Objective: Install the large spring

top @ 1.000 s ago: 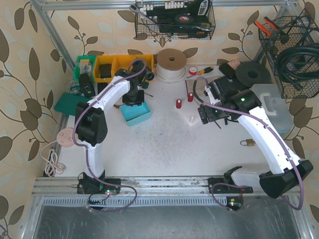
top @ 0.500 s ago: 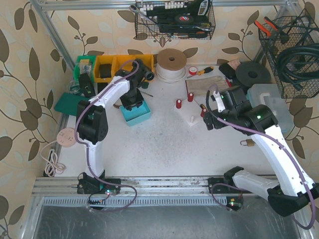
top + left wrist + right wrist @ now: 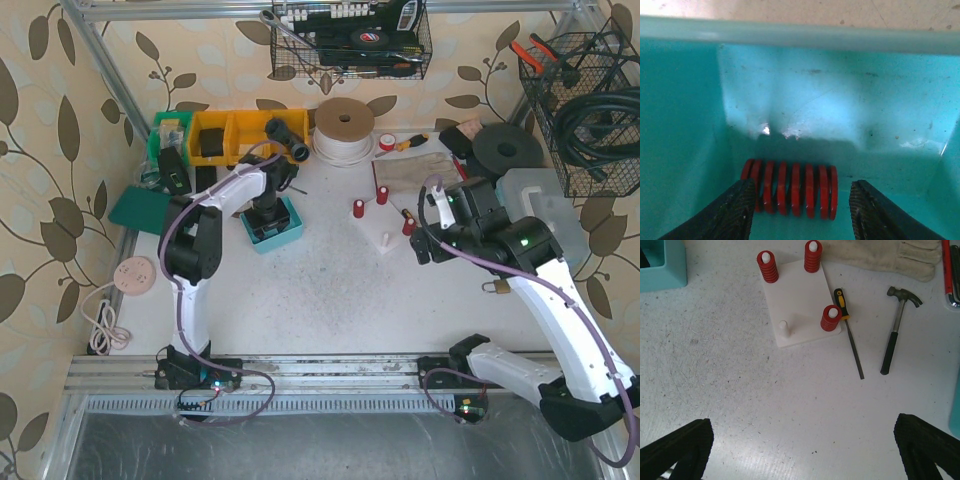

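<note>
A large red spring [image 3: 790, 189] lies on its side on the floor of the teal bin [image 3: 685, 125]. My left gripper [image 3: 801, 205] is open, with one finger at each end of the spring, not touching it. In the top view the left gripper [image 3: 266, 214] is down inside the bin [image 3: 290, 236]. The white peg plate [image 3: 800, 305] holds three red springs [image 3: 767, 266] [image 3: 812, 256] [image 3: 830, 317] and one bare peg [image 3: 784, 329]. My right gripper [image 3: 802, 450] is open and empty, above bare table near the plate.
A screwdriver [image 3: 850, 335] and a hammer [image 3: 895, 335] lie right of the plate, with a glove [image 3: 880, 255] behind. A padlock [image 3: 495, 287] and a clear box [image 3: 545, 215] are on the right. Yellow bins [image 3: 225, 135] and a tape roll [image 3: 343, 125] stand at the back.
My left gripper has dropped into the teal bin around the spring. My right gripper has drawn back from the plate, and a third spring now shows on its near right peg.
</note>
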{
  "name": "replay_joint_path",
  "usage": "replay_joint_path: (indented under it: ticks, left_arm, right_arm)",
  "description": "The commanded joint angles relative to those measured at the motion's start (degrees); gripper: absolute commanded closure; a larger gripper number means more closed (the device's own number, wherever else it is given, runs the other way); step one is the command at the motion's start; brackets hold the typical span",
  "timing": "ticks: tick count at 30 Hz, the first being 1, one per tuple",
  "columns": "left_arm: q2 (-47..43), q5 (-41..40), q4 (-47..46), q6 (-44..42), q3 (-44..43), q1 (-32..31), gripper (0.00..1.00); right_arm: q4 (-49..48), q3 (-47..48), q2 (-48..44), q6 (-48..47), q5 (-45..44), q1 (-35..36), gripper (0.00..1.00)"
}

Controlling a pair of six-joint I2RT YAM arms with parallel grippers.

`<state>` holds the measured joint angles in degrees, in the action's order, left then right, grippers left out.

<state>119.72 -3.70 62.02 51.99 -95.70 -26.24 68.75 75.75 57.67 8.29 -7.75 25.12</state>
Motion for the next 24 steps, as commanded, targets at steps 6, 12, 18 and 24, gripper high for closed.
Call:
replay_joint_path:
  ticks: [6, 12, 18, 24]
  left_arm:
    - [4.1, 2.8, -2.2, -1.5, -0.6, 0.0, 0.44]
    - [7.2, -1.4, -0.1, -4.7, -9.6, 0.1, 0.48]
    - [6.7, -4.9, 1.0, -6.4, -18.1, 0.1, 0.52]
    - [3.7, -3.4, 2.8, -6.7, -15.0, 0.1, 0.51]
  right_arm:
    - [-0.4, 0.9, 1.8, 1.4, -1.3, 0.3, 0.02]
    - [-0.6, 1.3, 3.2, 1.2, -1.2, 0.3, 0.02]
    - [-0.8, 1.6, 4.4, 0.6, -0.6, 0.3, 0.02]
    - [-1.3, 1.8, 5.6, 0.0, -0.2, 0.3, 0.02]
